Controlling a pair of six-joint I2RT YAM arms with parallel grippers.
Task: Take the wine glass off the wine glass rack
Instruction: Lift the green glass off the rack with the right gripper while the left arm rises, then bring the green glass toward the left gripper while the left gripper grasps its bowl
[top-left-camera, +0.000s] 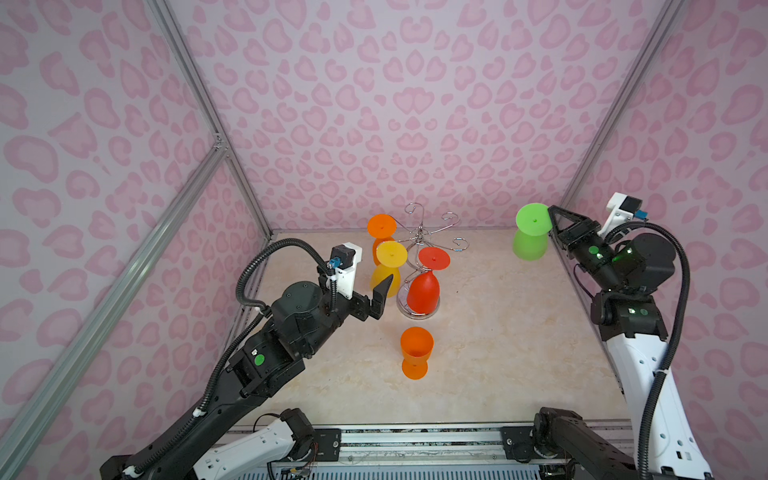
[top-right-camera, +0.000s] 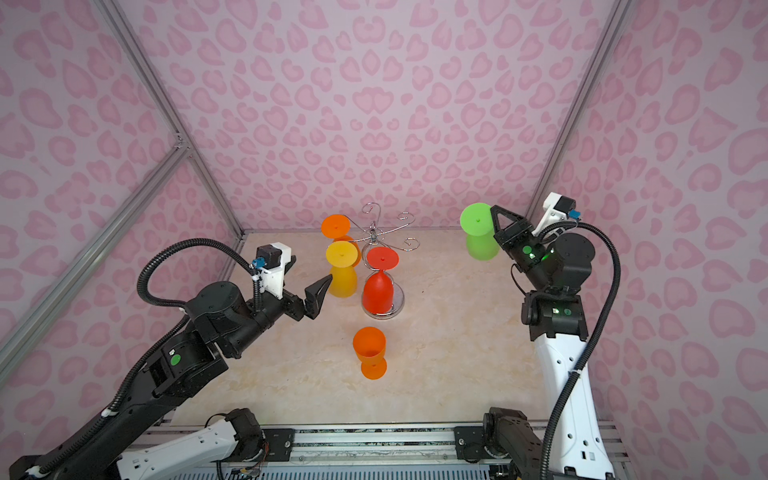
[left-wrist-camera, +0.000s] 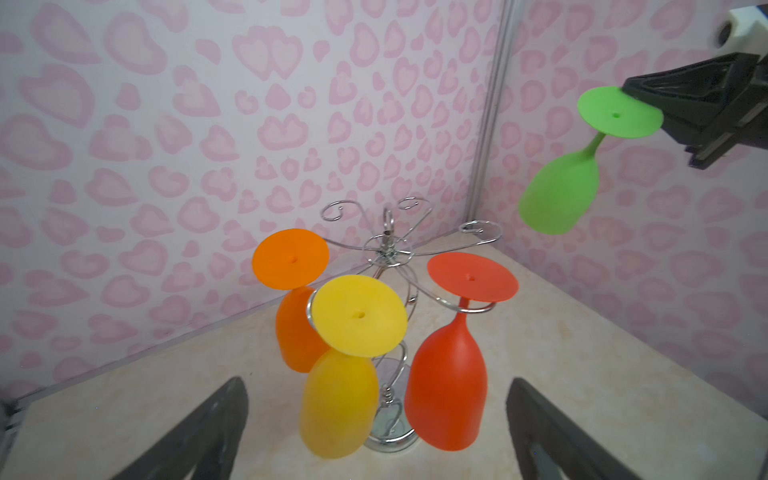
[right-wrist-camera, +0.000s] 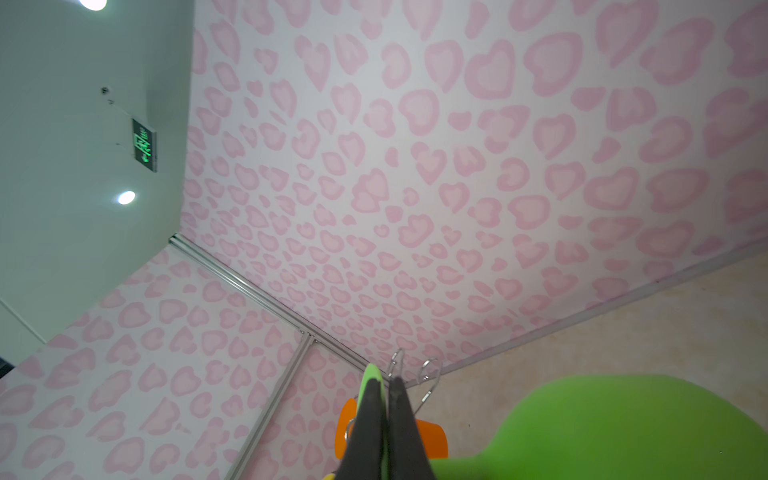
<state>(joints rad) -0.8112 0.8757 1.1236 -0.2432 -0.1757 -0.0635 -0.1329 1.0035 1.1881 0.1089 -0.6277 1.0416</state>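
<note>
The chrome wine glass rack (top-left-camera: 422, 237) (left-wrist-camera: 388, 245) stands mid-table at the back. Three wine glasses hang from it upside down: orange (top-left-camera: 381, 226), yellow (top-left-camera: 391, 254) (left-wrist-camera: 338, 399) and red (top-left-camera: 424, 289) (left-wrist-camera: 446, 382). A green wine glass (top-left-camera: 528, 247) (left-wrist-camera: 561, 195) hangs bowl-down in the air near the right wall, clear of the rack. My right gripper (top-left-camera: 552, 222) (right-wrist-camera: 384, 380) is shut on the rim of its foot. My left gripper (top-left-camera: 380, 297) (left-wrist-camera: 377, 380) is open just left of the rack, facing the yellow and red bowls and touching neither.
Another orange glass (top-left-camera: 415, 351) stands upright on the marble tabletop (top-left-camera: 498, 353) in front of the rack. Pink patterned walls with aluminium posts (top-left-camera: 249, 195) close in the left, back and right. A metal rail (top-left-camera: 415, 440) runs along the front edge.
</note>
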